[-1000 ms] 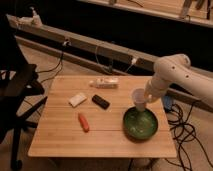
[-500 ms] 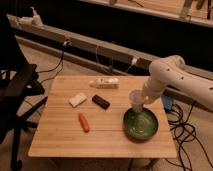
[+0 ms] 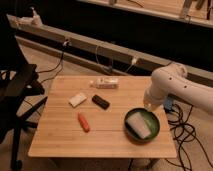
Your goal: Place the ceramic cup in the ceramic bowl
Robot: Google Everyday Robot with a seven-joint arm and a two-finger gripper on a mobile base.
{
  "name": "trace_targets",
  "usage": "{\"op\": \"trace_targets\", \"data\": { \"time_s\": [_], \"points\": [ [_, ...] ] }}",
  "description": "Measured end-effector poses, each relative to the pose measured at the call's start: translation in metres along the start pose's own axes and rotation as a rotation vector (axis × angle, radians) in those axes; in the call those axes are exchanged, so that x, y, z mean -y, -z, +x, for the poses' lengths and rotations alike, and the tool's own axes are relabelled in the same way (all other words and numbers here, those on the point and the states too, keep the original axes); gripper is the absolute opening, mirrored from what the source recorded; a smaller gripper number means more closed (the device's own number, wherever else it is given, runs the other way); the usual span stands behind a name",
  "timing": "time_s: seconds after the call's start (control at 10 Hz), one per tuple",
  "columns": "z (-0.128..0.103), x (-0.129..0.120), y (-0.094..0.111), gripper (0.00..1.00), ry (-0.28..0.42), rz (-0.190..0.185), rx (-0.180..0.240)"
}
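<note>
The ceramic cup (image 3: 139,124) lies on its side inside the ceramic bowl (image 3: 155,129), which sits on the wooden worktop (image 3: 60,137) near its front right corner. The cup's long axis runs on a diagonal, from the bowl's back left toward its front right; which end is the mouth cannot be told. It rests on the bowl's dark green inside, left of the bowl's middle.

The gripper (image 3: 148,104) hangs from the white arm (image 3: 177,85) above the right edge of the worktop, just behind the bowl's back rim and apart from the cup. It holds nothing that can be seen.

Toward the back edge of the worktop lies a pale bottle (image 3: 106,83). Nearer the middle are a flat white block (image 3: 77,100) and, to its right, a small black object (image 3: 100,102). An orange stick-shaped object (image 3: 83,122) lies closer to the front edge, well apart from the bowl. A black office chair (image 3: 17,92) stands off the left edge.
</note>
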Motion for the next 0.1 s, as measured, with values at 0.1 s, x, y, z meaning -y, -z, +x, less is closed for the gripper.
{"op": "trace_targets", "data": {
  "time_s": [0.1],
  "points": [
    [0.0019, 0.0048, 0.0061, 0.30, 0.006, -0.002, 0.002]
  ]
}}
